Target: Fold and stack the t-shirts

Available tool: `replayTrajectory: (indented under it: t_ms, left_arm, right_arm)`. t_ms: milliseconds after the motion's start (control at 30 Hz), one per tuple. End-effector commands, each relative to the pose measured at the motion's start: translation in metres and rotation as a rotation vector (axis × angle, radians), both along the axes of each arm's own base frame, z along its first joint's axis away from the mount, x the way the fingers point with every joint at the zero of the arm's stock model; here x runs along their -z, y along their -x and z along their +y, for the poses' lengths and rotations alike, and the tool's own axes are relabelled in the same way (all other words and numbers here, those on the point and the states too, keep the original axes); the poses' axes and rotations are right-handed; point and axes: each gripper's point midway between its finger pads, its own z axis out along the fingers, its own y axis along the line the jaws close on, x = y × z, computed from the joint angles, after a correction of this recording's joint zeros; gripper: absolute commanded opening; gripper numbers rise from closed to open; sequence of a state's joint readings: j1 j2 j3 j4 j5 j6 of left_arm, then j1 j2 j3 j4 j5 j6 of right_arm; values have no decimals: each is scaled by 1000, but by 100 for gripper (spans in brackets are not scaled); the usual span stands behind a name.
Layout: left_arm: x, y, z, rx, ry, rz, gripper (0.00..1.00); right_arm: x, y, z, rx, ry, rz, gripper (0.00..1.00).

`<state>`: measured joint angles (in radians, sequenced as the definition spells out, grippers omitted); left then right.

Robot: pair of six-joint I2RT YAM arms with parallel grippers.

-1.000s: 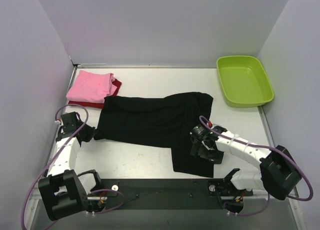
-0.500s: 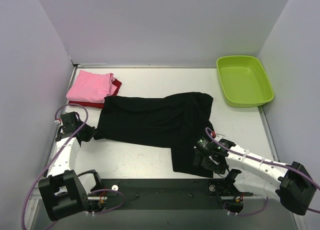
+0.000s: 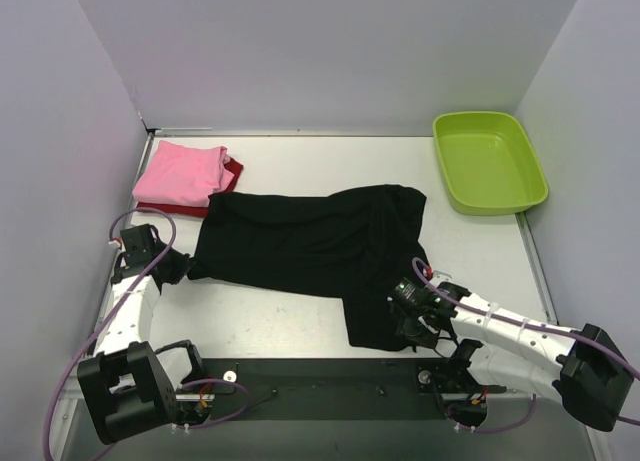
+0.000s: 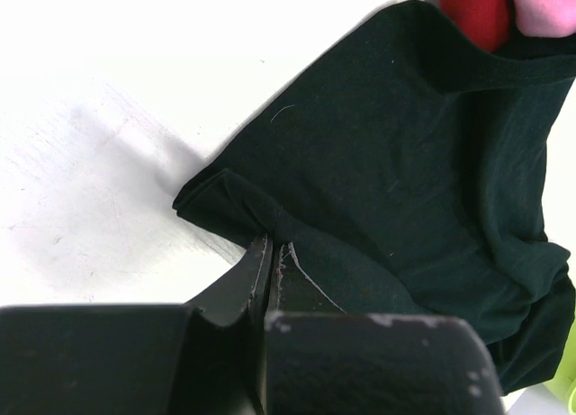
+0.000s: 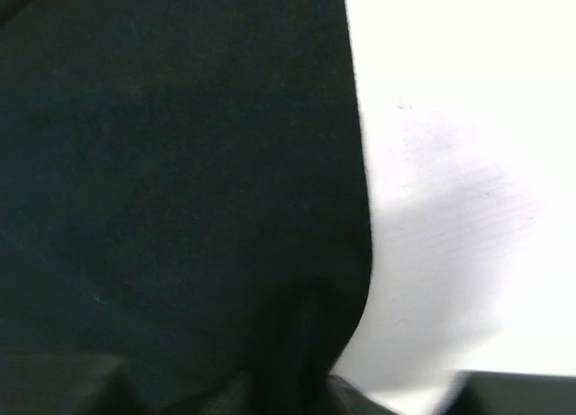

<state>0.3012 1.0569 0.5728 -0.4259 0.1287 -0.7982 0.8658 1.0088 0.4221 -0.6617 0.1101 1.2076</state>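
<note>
My left jaws are pressed together on the left corner of the black t-shirt (image 3: 310, 243). My right jaws sit at its near right flap; whether they pinch it I cannot tell. The shirt lies flat across the desk (image 3: 280, 321), long axis left to right, with that flap pointing toward my bases.

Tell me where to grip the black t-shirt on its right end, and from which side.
Probably the near right corner of the black t-shirt, where a narrow flap juts toward the arms. Its right edge lies straight against bare table, so coming in from the right lets a finger slide under. The left gripper pinches the opposite left corner.
</note>
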Motion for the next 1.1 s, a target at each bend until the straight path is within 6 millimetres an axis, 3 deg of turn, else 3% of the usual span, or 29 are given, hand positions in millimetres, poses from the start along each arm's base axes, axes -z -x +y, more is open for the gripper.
replayTrajectory:
  t_ms: [0, 67, 233, 333, 367, 400, 467, 500, 600, 633, 700, 733, 767, 833, 867, 933, 967, 1033, 1067]
  left_arm:
    - [-21, -13, 10, 4, -51, -73, 0]
    - [-21, -12, 10, 5, -51, -72, 0]
    - [-28, -13, 6, 32, -49, -89, 0]
    - [-55, -19, -1, 83, -48, -179, 0]
    - [-70, -21, -3, 101, -65, -230, 0]
    - [-81, -22, -6, 126, -64, -260, 0]
    - [-116, -29, -8, 164, -93, -332, 0]
    - [-125, -28, -16, 200, -71, -345, 0]
    - [-167, -41, -34, 289, -32, -517, 0]
    - [-178, -44, -39, 307, -18, -560, 0]
    - [-213, -49, -46, 331, 9, -673, 0]
    - [-226, -50, -47, 331, 8, -700, 0]
    - [-257, -52, -48, 337, -2, -759, 0]
    - [-297, -51, -57, 398, -2, -841, 0]
    - [-327, -51, -59, 418, -16, -896, 0]
    - [-363, -45, -67, 460, -4, -969, 0]
    - [-382, -43, -69, 469, -11, -1019, 0]
    - [-424, -30, -79, 497, 3, -1128, 0]
    - [-441, -23, -80, 499, -4, -1170, 0]
  right_arm:
    - [11, 9, -10, 11, 54, 35, 19]
    - [10, 8, -11, 13, 60, 35, 0]
    - [-6, -5, -13, -23, 107, -30, 0]
    - [-50, -35, -3, -92, 117, -181, 0]
    - [-68, -51, -3, -106, 132, -271, 0]
    - [-101, -69, 11, -127, 88, -363, 0]
    - [-143, -88, 15, -225, 107, -483, 0]
    - [-180, -104, 20, -226, 100, -587, 0]
    - [-242, -126, 20, -324, 167, -740, 0]
    - [-277, -136, 28, -324, 133, -833, 0]
    - [-312, -147, 25, -377, 193, -923, 0]
    - [-345, -153, 29, -346, 149, -1011, 0]
    - [-361, -156, 27, -366, 173, -1054, 0]
    - [-395, -164, 37, -358, 112, -1148, 0]
    - [-423, -163, 38, -355, 69, -1206, 0]
    - [-450, -168, 45, -385, 50, -1250, 0]
    - [-483, -162, 42, -381, 9, -1307, 0]
    - [-506, -154, 55, -470, -60, -1337, 0]
    - [-540, -142, 50, -474, -131, -1404, 0]
